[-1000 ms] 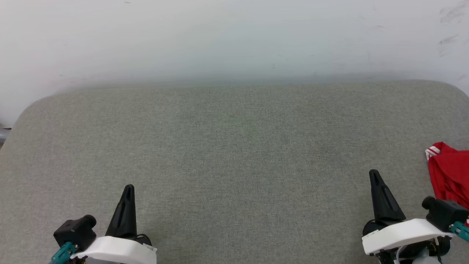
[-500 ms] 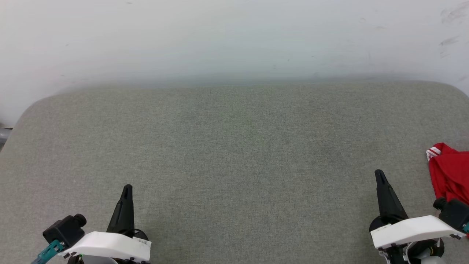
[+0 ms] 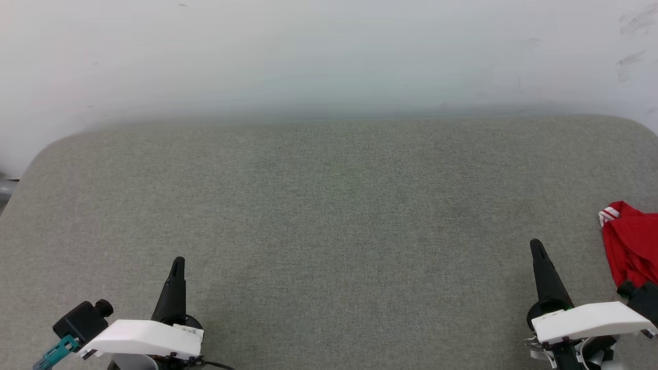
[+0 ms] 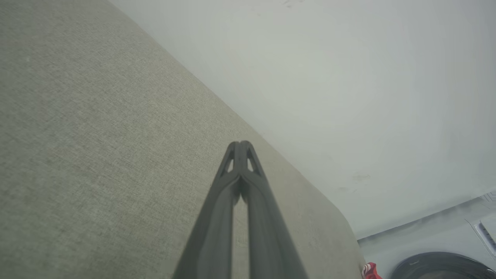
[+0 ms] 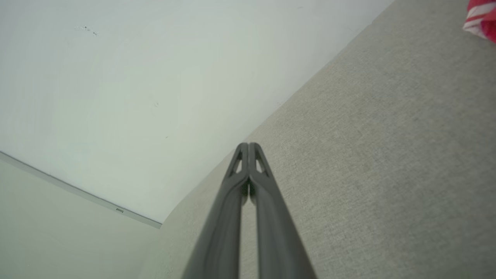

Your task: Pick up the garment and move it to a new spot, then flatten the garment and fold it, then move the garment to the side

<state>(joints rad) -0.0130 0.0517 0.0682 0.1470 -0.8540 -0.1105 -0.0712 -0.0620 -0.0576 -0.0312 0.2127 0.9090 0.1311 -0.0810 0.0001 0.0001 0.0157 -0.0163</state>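
The shirt [image 3: 631,246] lies at the far right of the pad [image 3: 329,205], partly cut off, so I cannot tell if it is folded. It may be waiting there, or put aside. The left gripper [image 3: 178,263] and right gripper [image 3: 536,245] are pinched closed, holding nothing.

The grey cushion [image 3: 329,205] offers open passage, bounded by the wall [image 3: 329,51] behind and the garment [image 3: 632,246] far right.
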